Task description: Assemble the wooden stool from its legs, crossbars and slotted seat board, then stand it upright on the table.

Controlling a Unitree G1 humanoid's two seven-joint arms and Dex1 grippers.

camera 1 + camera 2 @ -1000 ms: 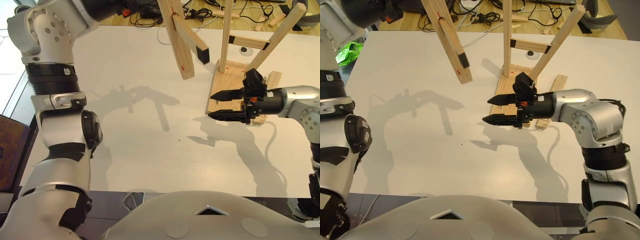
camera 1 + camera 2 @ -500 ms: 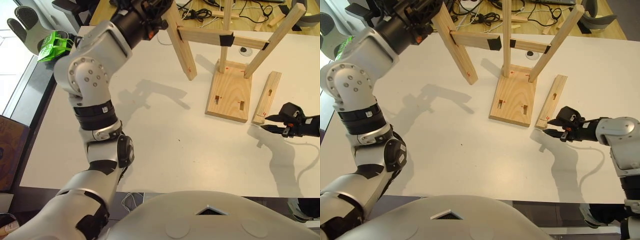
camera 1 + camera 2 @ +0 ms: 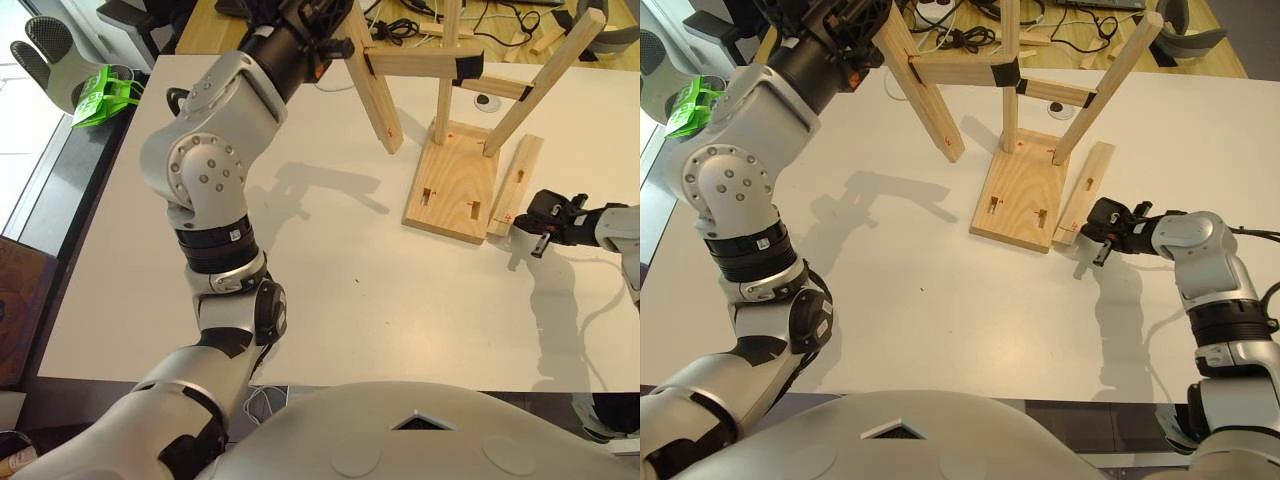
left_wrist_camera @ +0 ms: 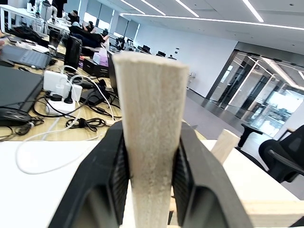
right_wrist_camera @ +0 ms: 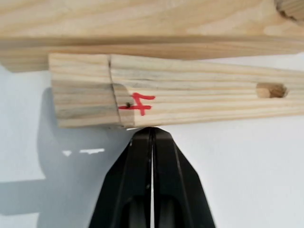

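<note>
Left gripper (image 4: 149, 147) clenched on a leg (image 4: 149, 95) whose crossbar (image 3: 410, 65) is not joined to the upright legs (image 3: 520, 95) on the seat board (image 3: 450, 185), flat on the desk (image 3: 330, 280); right gripper (image 5: 151, 137) pinched shut, empty, tips against the loose slat (image 5: 190, 90) beside the board.

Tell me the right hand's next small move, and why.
Probably keep the right hand shut and push the near end of the loose piece against the seat board: the hand is shut, tips at that end, and the piece lies flat beside the seat board, ungripped.
</note>
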